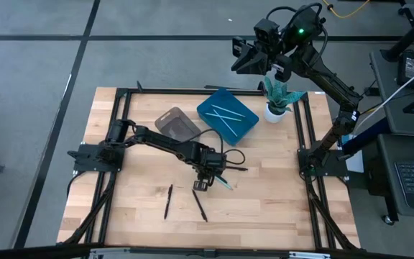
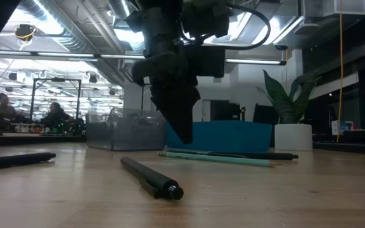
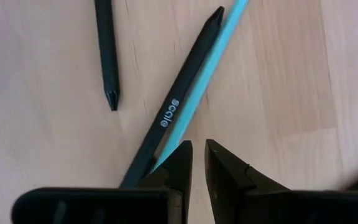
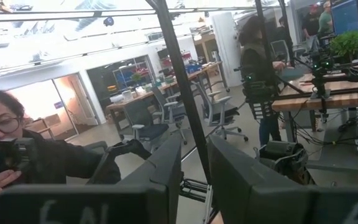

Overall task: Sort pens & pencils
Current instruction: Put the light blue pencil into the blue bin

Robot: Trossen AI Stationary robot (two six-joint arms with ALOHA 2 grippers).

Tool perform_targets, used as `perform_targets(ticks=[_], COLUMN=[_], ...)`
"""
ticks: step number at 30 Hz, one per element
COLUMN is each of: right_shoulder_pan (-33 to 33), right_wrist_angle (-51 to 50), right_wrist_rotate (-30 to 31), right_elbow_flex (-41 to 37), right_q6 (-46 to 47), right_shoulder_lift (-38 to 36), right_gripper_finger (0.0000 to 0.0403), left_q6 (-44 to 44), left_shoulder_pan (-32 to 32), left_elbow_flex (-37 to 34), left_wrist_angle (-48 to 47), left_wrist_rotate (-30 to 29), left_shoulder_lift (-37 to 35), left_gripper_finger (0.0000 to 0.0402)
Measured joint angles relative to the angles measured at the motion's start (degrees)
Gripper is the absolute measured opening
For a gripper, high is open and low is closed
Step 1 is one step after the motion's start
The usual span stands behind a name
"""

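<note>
Three black sticks and one light-blue stick lie flat on the wooden table. Two black ones (image 1: 169, 201) (image 1: 200, 205) sit toward the near edge. The third black stick (image 3: 179, 102) lies side by side with the light-blue one (image 3: 219, 43). Three more light-blue sticks (image 1: 226, 114) lie in the blue tray (image 1: 244, 126). My left gripper (image 3: 198, 149) (image 1: 203, 183) hovers just above the table, pointing down, with its fingers a narrow gap apart beside the light-blue stick's end. My right gripper (image 1: 238, 59) (image 4: 194, 149) is raised over the far edge, open and holding nothing.
A clear grey container (image 1: 177, 124) stands left of the blue tray, and a potted plant (image 1: 277, 97) stands at the far right corner. A black frame (image 1: 121, 129) runs along the table's sides. Bare wood lies near the near edge. People are in the room beyond.
</note>
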Motion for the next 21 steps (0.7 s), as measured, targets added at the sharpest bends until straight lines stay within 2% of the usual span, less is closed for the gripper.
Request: perform_targets(ticks=[14,21], right_shoulder_pan=[0.0,0.0], right_wrist_angle=[0.0,0.0], right_wrist_rotate=[0.0,0.0], right_elbow_flex=[0.0,0.0], right_q6=[1.2,0.9], right_shoulder_lift=[0.0,0.0], right_gripper_finger=[0.0083,0.0083], left_q6=[2.0,-6.1], left_shoulder_pan=[1.3,1.1], left_elbow_flex=[0.0,-0.1], left_wrist_angle=[-0.1,-2.2], left_wrist_rotate=[-0.6,-0.7], left_shoulder_lift=[0.0,0.0], left_gripper_finger=[0.0039,0.0039])
